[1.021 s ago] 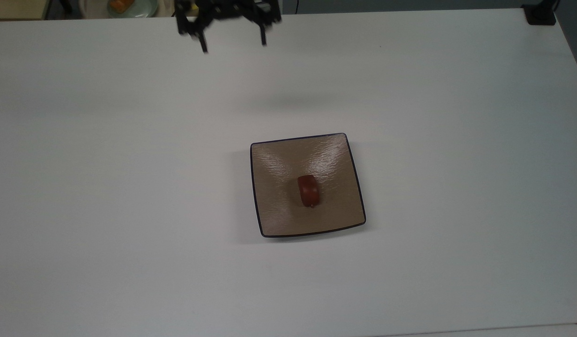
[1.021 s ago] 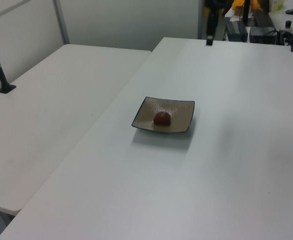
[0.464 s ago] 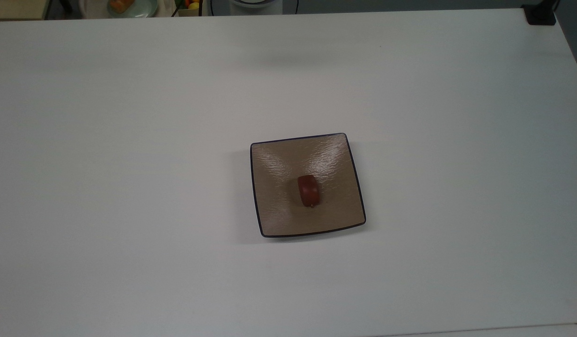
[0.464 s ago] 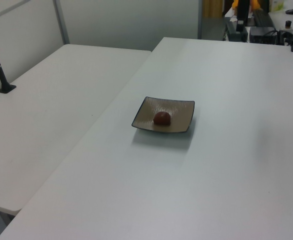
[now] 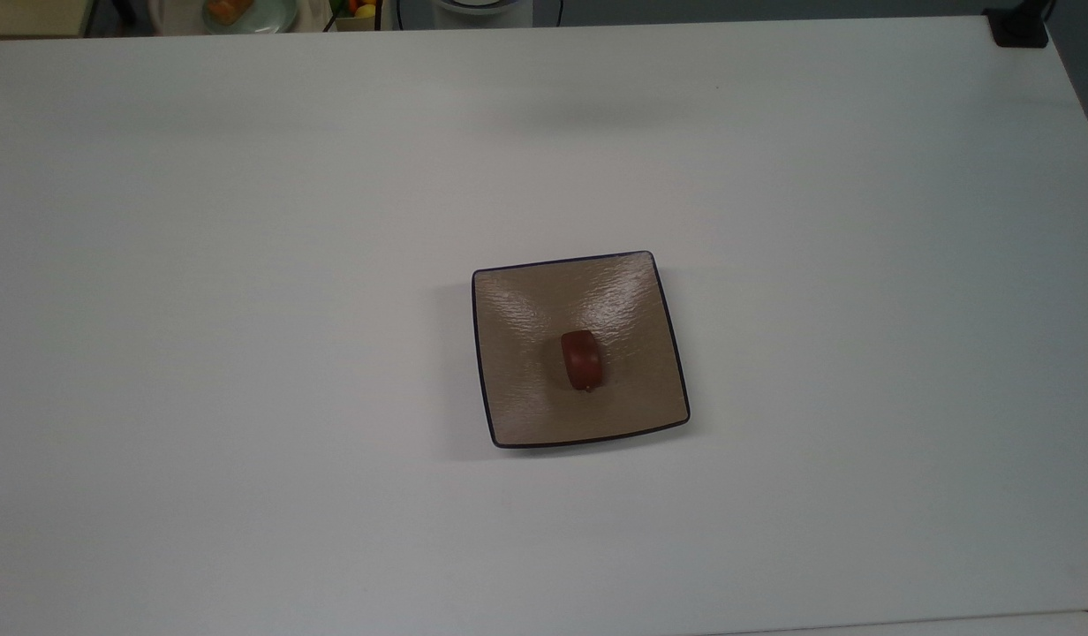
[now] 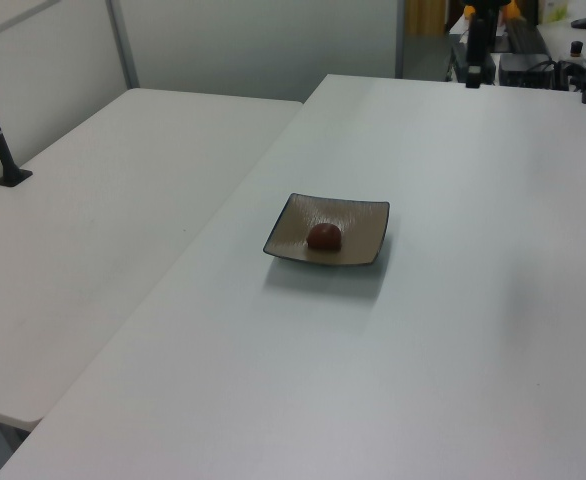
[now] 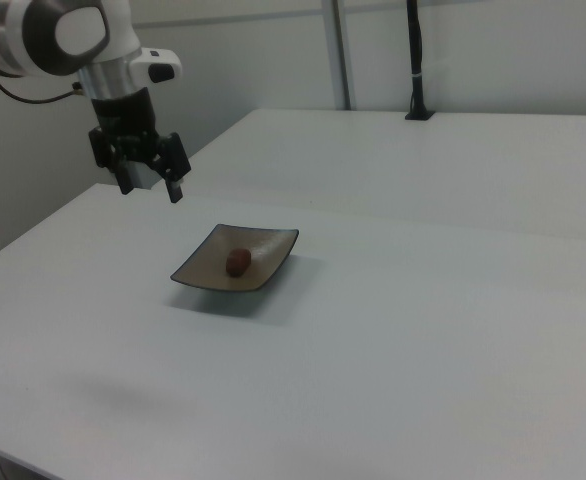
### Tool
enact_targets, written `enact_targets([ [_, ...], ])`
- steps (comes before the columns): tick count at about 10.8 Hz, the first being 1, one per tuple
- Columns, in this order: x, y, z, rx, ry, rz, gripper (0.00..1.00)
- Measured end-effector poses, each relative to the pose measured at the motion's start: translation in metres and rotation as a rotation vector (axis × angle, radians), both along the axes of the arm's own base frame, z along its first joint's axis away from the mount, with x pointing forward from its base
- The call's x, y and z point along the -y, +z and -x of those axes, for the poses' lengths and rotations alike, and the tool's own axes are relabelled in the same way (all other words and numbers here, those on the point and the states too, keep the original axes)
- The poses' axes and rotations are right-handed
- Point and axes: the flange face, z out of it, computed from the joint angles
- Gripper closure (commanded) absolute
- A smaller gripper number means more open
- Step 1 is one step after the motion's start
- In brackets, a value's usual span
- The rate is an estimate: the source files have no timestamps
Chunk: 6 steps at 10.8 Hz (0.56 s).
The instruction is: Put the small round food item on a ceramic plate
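I'm reading the right view from its left edge inward. My gripper (image 7: 150, 186) is hanging in the air with its fingers spread and nothing between them. A second ago it was showing at the upper edge of the top view; now it is gone from there, so I'm judging that I'm pulling the arm back and up.

Right of the gripper and below it, well apart, the ceramic plate (image 7: 270, 253) is sitting flat on the white table (image 7: 453, 330). The small round food item (image 7: 238, 262) is lying near the plate's middle, touching only the plate; the top view is showing the same (image 5: 582, 360), on that plate (image 5: 517, 353). It has not shifted over the last second.

I'm taking the placing as done.
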Motion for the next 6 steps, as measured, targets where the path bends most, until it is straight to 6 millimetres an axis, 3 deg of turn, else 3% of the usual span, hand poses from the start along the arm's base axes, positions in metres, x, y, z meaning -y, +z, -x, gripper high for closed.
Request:
enact_targets([
  [6,0.008,-0.033,-0.034,0.012,0.026,-0.006,0.0],
])
